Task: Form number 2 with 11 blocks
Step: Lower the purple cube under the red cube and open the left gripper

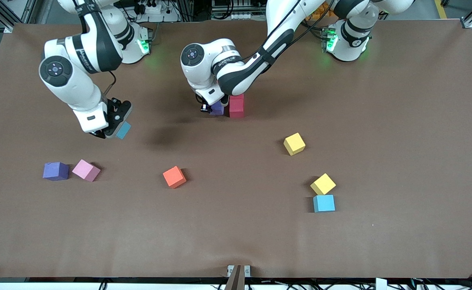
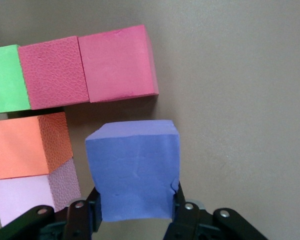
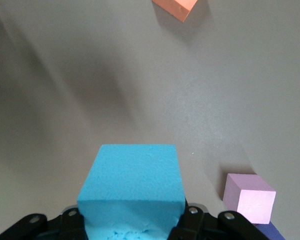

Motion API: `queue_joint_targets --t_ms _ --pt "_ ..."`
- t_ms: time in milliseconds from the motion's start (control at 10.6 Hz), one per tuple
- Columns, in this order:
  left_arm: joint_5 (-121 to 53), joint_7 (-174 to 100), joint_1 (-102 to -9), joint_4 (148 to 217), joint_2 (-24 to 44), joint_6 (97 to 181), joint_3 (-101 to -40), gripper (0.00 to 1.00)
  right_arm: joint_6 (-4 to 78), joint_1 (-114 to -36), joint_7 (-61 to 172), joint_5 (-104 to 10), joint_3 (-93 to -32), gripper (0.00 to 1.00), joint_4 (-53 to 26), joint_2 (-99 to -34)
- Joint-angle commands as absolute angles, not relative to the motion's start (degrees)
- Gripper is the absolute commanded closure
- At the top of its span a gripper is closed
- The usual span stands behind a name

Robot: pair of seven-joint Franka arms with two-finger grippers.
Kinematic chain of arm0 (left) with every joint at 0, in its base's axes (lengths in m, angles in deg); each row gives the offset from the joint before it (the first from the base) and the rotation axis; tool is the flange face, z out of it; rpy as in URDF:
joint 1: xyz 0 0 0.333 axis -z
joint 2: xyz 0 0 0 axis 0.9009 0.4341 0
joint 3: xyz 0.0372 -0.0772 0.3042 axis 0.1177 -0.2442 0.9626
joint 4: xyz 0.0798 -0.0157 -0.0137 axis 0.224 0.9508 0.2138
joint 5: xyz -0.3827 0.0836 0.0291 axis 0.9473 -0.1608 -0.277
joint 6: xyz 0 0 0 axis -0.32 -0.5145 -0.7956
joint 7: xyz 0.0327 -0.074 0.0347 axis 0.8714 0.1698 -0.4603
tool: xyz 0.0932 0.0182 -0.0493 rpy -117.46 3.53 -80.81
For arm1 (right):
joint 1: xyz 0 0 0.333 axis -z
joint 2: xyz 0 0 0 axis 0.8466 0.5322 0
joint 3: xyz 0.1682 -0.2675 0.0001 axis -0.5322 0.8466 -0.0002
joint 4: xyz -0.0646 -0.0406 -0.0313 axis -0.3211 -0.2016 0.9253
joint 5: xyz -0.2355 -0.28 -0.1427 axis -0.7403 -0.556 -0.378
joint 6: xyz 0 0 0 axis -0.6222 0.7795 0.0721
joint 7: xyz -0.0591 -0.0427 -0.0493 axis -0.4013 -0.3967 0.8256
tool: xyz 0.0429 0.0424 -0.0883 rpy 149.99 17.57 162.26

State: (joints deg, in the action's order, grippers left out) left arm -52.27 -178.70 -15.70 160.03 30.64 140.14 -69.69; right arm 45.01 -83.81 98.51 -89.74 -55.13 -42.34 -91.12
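Observation:
My left gripper (image 1: pixel 216 108) (image 2: pixel 135 207) is shut on a purple cube (image 2: pixel 134 170), low by the started number 2. In the left wrist view that group is a row of green (image 2: pixel 7 77), red (image 2: pixel 52 72) and red (image 2: pixel 119 62) cubes, with an orange cube (image 2: pixel 27 145) and a pink cube (image 2: pixel 35 192) beside it. The purple cube sits apart from the orange one, under the end red cube. In the front view the arm hides all of the group but one red cube (image 1: pixel 236 106). My right gripper (image 1: pixel 119 128) (image 3: pixel 132 215) is shut on a light blue cube (image 3: pixel 132 187) above the table.
Loose cubes lie nearer the front camera: purple (image 1: pixel 56 170) and pink (image 1: pixel 86 170) toward the right arm's end, orange (image 1: pixel 174 177) in the middle, two yellow (image 1: pixel 294 143) (image 1: pixel 323 183) and a light blue (image 1: pixel 324 203) toward the left arm's end.

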Motion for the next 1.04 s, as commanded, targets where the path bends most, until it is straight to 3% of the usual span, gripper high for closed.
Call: queue_joint_targets --t_ms 0,944 --pt "-50.8 -179.2 -15.6 161.6 30.2 141.3 -69.2 1.00 45.7 -85.6 100.2 -92.0 -54.5 0.67 -41.7 -89.9" --pt "-50.9 -179.1 -15.8 165.9 30.1 145.1 -69.2 1.00 46.3 -86.7 100.9 -92.3 -54.6 0.67 -41.7 -87.8"
